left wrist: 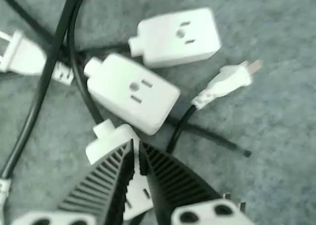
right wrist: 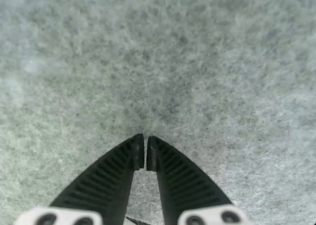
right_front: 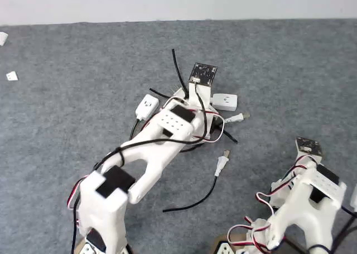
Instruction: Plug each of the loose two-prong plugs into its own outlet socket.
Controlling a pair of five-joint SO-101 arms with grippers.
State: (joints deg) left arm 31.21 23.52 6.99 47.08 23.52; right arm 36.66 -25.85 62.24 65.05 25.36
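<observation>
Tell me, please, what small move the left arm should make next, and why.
Probably open the left gripper and shift it toward the loose plug: the jaws stand closed and empty, while that plug lies free on the carpet, prongs bare, close beside a white socket.

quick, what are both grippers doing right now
Left gripper: jaws closed, holding nothing, above a white outlet socket.
Right gripper: jaws closed, empty, over the mat.

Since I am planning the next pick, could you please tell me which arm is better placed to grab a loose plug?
Probably left. The left gripper sits over the outlet sockets, close to a loose plug; the right gripper is above bare carpet.
</observation>
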